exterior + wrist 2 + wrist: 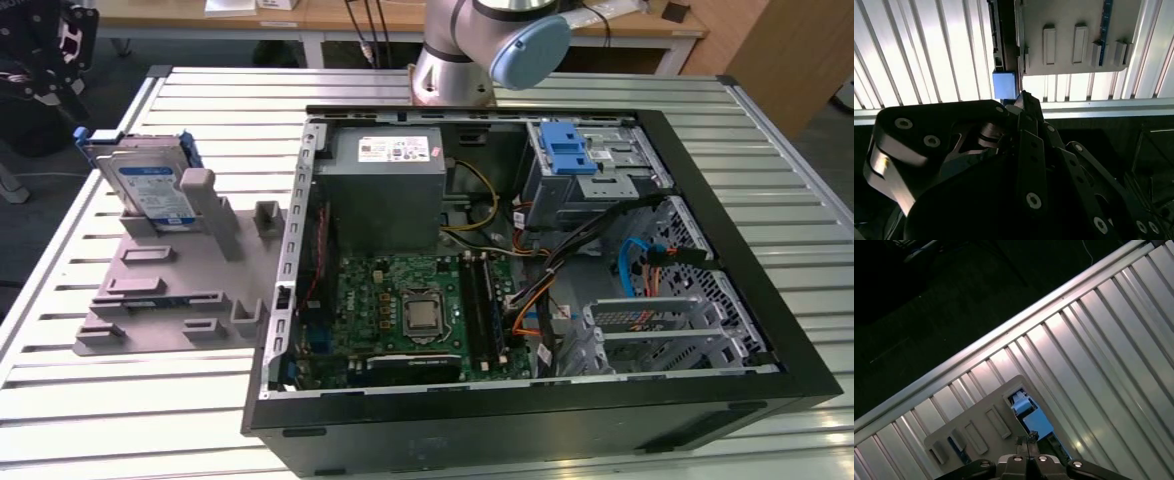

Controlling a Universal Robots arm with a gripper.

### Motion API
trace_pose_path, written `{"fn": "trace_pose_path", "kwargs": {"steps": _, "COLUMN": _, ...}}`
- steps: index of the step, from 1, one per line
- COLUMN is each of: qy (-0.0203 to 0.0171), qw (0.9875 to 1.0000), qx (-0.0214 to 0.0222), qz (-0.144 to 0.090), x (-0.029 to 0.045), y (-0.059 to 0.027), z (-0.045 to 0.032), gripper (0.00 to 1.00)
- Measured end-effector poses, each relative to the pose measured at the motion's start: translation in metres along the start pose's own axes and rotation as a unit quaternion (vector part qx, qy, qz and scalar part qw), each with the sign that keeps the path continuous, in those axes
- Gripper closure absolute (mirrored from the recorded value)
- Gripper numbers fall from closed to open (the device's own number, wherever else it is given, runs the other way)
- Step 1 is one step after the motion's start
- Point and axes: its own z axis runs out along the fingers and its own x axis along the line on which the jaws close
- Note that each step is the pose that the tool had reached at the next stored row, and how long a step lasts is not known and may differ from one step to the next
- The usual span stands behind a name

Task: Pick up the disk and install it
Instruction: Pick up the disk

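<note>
The disk (pixel 144 185) is a silver hard drive with a white-and-blue label in a blue carrier. It stands on edge in a grey holder (pixel 174 290) on the table, at the exterior view's left. My gripper (pixel 47 60) hangs dark above the table's far left edge, a short way beyond the disk. In the second wrist view the gripper (pixel 1023 99) is shut with nothing in it, its tips just short of the carrier's blue corner (pixel 1004 84). The first wrist view has the fingertips (pixel 1027 441) together near the disk's blue end (pixel 1026 414).
An open computer case (pixel 534 400) lies on the slatted metal table (pixel 147 410), with a grey power-supply box (pixel 387 190), a motherboard (pixel 414 310) and a blue latch on a metal cage (pixel 571 150). The arm's base (pixel 461 60) stands behind the case.
</note>
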Motion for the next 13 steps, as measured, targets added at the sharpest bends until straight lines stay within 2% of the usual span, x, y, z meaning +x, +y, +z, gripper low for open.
{"fn": "trace_pose_path", "kwargs": {"steps": 4, "qy": 0.0011, "qw": 0.9996, "qx": -0.0007, "qz": -0.027, "x": 0.0000, "y": 0.0000, "z": 0.0000, "gripper": 0.89}}
{"fn": "trace_pose_path", "kwargs": {"steps": 10, "qy": 0.0029, "qw": 0.9977, "qx": -0.0017, "qz": -0.067, "x": 0.0000, "y": 0.0000, "z": 0.0000, "gripper": 0.89}}
{"fn": "trace_pose_path", "kwargs": {"steps": 13, "qy": 0.0031, "qw": 0.9971, "qx": -0.0018, "qz": -0.076, "x": 0.0000, "y": 0.0000, "z": 0.0000, "gripper": 0.89}}
